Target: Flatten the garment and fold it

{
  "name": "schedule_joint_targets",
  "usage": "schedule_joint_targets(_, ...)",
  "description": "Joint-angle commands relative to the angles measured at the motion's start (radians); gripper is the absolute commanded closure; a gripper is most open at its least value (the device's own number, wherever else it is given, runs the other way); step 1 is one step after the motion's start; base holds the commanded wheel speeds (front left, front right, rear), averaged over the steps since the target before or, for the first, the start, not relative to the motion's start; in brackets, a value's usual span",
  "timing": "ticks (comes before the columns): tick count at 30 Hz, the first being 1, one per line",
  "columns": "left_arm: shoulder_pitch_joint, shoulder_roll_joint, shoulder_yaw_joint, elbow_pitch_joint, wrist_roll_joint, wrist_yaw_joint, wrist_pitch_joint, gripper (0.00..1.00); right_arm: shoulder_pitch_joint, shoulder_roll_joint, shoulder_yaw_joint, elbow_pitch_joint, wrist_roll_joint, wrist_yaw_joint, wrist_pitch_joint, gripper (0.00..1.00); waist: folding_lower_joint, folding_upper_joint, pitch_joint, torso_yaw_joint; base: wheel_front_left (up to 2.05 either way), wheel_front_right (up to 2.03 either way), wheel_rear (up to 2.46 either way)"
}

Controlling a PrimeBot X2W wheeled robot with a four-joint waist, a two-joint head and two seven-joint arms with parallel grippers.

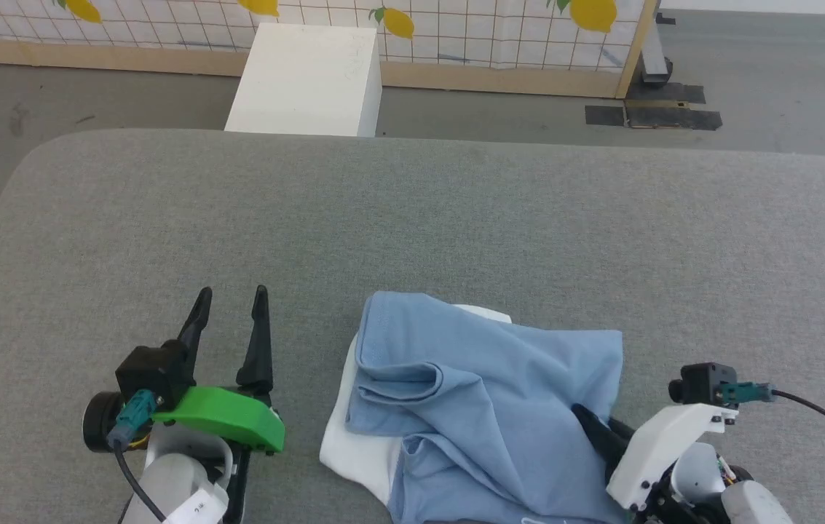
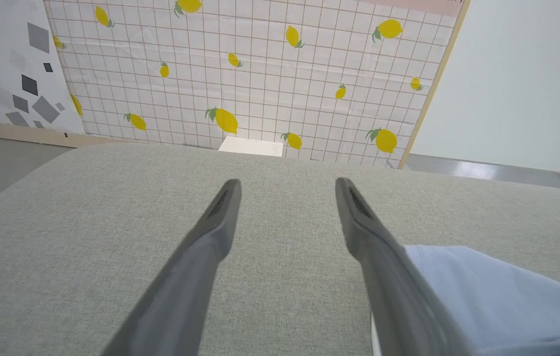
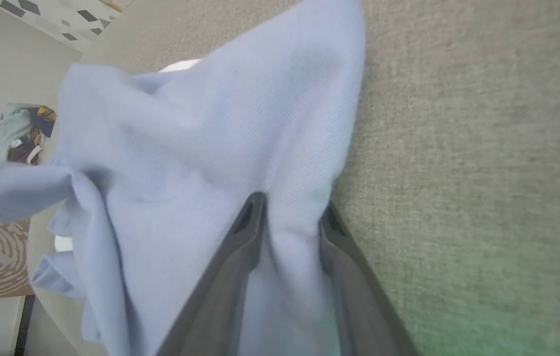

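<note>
The garment (image 1: 485, 400), a light blue T-shirt with white inner fabric showing at its left edge, lies crumpled at the near middle of the grey padded table (image 1: 412, 218). My right gripper (image 1: 590, 422) reaches into its right side. In the right wrist view the two fingers of the right gripper (image 3: 293, 201) pinch a raised fold of the garment (image 3: 200, 148) between them. My left gripper (image 1: 231, 291) stands open to the left of the garment, apart from it, with nothing between its fingers. In the left wrist view the left gripper (image 2: 287, 182) hovers over bare table, the garment (image 2: 497, 296) at the lower right.
A white box (image 1: 306, 80) stands on the floor beyond the table's far edge, before a lemon-patterned panel (image 1: 499, 36). The table's left corners are rounded. A pile of clothes (image 3: 18, 131) lies off the table in the right wrist view.
</note>
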Motion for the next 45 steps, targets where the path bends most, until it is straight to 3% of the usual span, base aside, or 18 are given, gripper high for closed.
schedule_joint_targets(1, -0.001, -0.007, 0.004, 0.003, 0.002, -0.002, -0.004, 0.0, 0.008, 0.007, 0.022, 0.024, -0.007, -0.002, 0.018, 1.0, 0.0, 0.0, -0.002, -0.004, 0.0, 0.0, 0.0)
schedule_joint_targets(6, 0.009, -0.003, 0.019, -0.007, 0.0, 0.004, -0.004, 0.0, -0.028, 0.007, 0.023, -0.056, -0.155, -0.002, 0.056, 1.0, 0.0, 0.0, -0.001, -0.036, 0.0, 0.0, 0.0)
schedule_joint_targets(12, 0.013, 0.0, 0.033, -0.032, 0.001, 0.01, -0.004, 0.0, -0.109, -0.001, 0.056, -0.293, -0.474, -0.002, 0.201, 1.0, 0.0, 0.0, 0.013, -0.11, 0.0, 0.0, 0.0)
schedule_joint_targets(15, 0.009, 0.003, 0.038, -0.045, 0.001, 0.011, -0.004, 0.0, -0.155, -0.076, 0.112, -0.384, -0.564, -0.002, 0.261, 1.0, 0.0, 0.0, 0.028, -0.158, 0.0, 0.0, 0.0)
schedule_joint_targets(20, -0.004, 0.005, 0.035, -0.064, 0.006, 0.013, -0.004, 0.0, -0.214, -0.206, 0.137, -0.432, -0.574, -0.002, 0.312, 1.0, 0.0, 0.0, 0.059, -0.236, 0.0, 0.0, 0.0)
schedule_joint_targets(28, -0.058, 0.029, 0.021, -0.102, 0.022, 0.01, -0.001, 0.0, -0.328, -0.411, 0.113, -0.321, -0.555, -0.002, 0.279, 1.0, 0.0, 0.0, 0.164, -0.348, 0.0, 0.0, 0.0)
schedule_joint_targets(31, -0.087, 0.041, 0.015, -0.124, 0.029, 0.01, 0.007, 0.0, -0.377, -0.45, 0.074, -0.248, -0.567, -0.002, 0.242, 1.0, 0.0, 0.0, 0.212, -0.37, 0.0, 0.0, 0.0)
schedule_joint_targets(40, -0.148, 0.08, 0.001, -0.198, 0.049, 0.009, 0.053, 0.0, -0.518, -0.448, -0.087, -0.025, -0.728, -0.002, 0.074, 1.0, 0.0, 0.0, 0.333, -0.374, 0.0, 0.0, 0.0)
schedule_joint_targets(45, -0.165, 0.09, -0.007, -0.217, 0.053, 0.01, 0.067, 0.0, -0.565, -0.409, -0.199, 0.078, -0.845, -0.002, -0.003, 1.0, 0.0, 0.0, 0.362, -0.347, 0.0, 0.0, 0.0)
